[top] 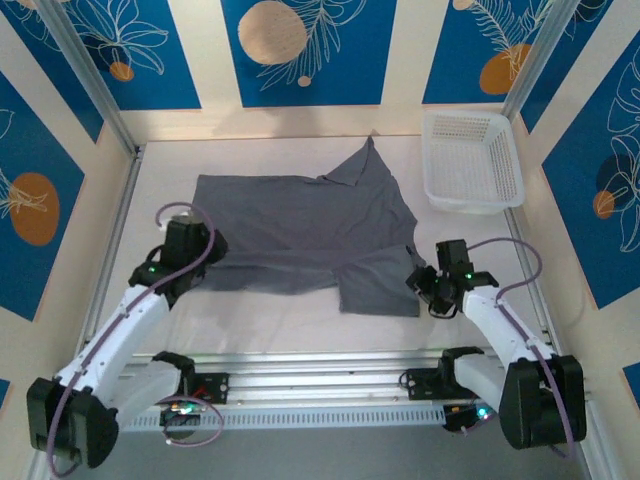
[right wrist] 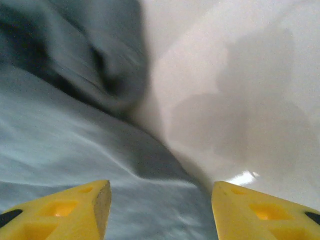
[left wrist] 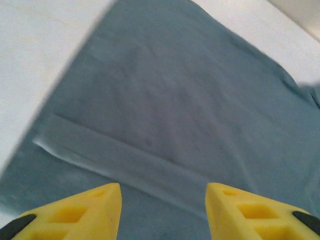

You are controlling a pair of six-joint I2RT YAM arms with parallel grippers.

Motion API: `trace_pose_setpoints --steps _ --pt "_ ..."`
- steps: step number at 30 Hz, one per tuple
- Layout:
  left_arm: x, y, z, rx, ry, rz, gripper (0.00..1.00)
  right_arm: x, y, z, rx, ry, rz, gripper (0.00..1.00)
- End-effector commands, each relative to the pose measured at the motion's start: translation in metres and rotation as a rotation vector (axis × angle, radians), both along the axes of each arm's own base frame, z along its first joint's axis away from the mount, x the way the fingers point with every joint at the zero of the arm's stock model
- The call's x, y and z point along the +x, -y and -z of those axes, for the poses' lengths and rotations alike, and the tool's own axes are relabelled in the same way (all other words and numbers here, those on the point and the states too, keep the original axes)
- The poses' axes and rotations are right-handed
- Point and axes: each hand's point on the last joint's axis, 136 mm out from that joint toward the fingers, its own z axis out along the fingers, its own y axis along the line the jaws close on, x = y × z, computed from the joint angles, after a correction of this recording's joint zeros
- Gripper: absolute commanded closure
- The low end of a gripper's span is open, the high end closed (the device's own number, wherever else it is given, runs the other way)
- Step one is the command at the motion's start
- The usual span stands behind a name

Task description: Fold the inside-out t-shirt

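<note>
- Left tool: the jaws stand apart with nothing between them. It is held well above the cloth, and no contact can be made out.
- Right tool: the jaws are likewise apart and empty. It is held low at the cloth's edge.
- The inside-out t-shirt lies directly beneath and ahead of the left tool. A stitched hem band crosses just in front of the tool, slanting a little across its line of reach. Bare counter begins ahead and to the tool's left.
- Under the right tool the shirt's edge runs through the gap, with cloth to the tool's left and bare counter to its right. A rumpled fold rises ahead and to the left.
- In the overhead view the shirt lies on the counter between the two tools. Its long axis runs from one tool towards the other.
- The left tool sits at one short edge, the right tool at the near corner of the opposite side.
- Judgement: neither arm is clearly nearer, since each has its own edge directly under it. The cloth extends inboard and ahead of both. An edge pinched at either tool would therefore be carried along the long axis, towards the other tool.
- Farther ahead and to the left of the right tool, a pointed flap of the shirt reaches towards the back.
- A white mesh basket stands farthest out, straight ahead of the right tool. It is near the flap but is not seen touching it.
</note>
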Motion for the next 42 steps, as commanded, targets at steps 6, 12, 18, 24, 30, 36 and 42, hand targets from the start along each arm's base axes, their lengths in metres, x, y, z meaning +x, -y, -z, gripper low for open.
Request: trace_pose_setpoints --steps 6,12,18,24,30,36,42 --pt "-0.035 -0.023 0.040 0.188 -0.122 -0.031 0.47 0.008 -0.038 0.007 0.044 -0.038 -0.135 0.76" --pt "-0.035 -0.024 0.039 0.198 -0.128 -0.035 0.46 0.047 -0.088 -0.037 0.217 0.040 -0.222 1.00" --pt "-0.030 -0.020 0.040 0.190 -0.128 -0.031 0.45 0.143 -0.131 -0.124 0.340 0.202 -0.275 1.00" --pt "-0.024 -0.018 0.039 0.199 -0.134 -0.030 0.36 0.254 -0.065 -0.118 0.170 0.229 -0.055 0.90" --pt "-0.008 -0.014 0.035 0.242 -0.162 0.002 0.31 0.232 -0.067 -0.106 0.130 0.189 -0.131 0.43" --pt "0.034 -0.021 0.053 0.182 -0.220 -0.033 0.97 0.176 -0.067 -0.050 0.169 0.126 -0.103 0.75" --pt "0.069 -0.046 0.108 0.136 -0.371 -0.120 1.00 0.143 -0.060 -0.001 0.164 0.026 -0.050 0.91"
